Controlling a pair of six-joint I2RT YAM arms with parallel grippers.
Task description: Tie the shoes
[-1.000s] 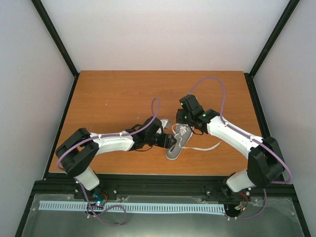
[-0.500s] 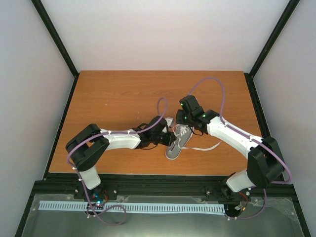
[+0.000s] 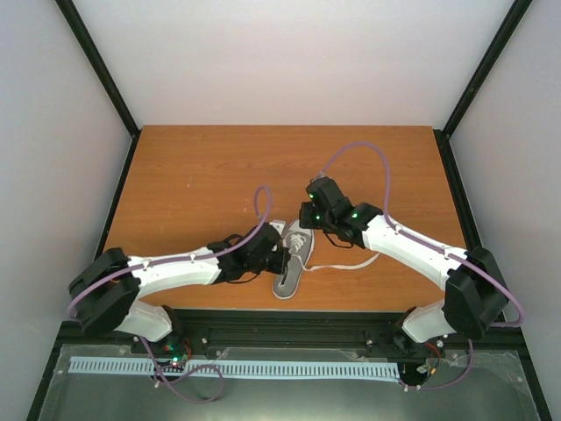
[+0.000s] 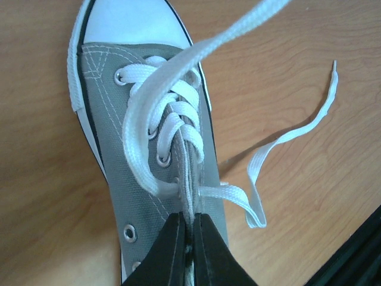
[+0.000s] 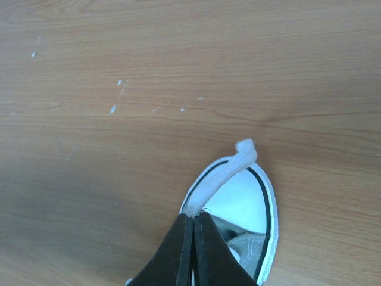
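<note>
From above, the grey sneaker lies on the wooden table between the two arms. The left pincer meets its near half from the left, and the right pincer sits over its far end. A loose lace trails away across the wood below the right pincer.

In the left wrist view, the left pincer has its jaws pressed together on a thin grey fold at the middle of the lacing, which looks like the tongue. The sneaker stretches straight ahead of the tips, with the white toe cap at the far end. A curving lace climbs away up and to the right, and the loose lace curls on the table to the pincer's right.

In the right wrist view, the right pincer is clamped on a white lace whose end pokes out just beyond the tips. The toe cap lies directly beneath and right of them, with bare table ahead.
</note>
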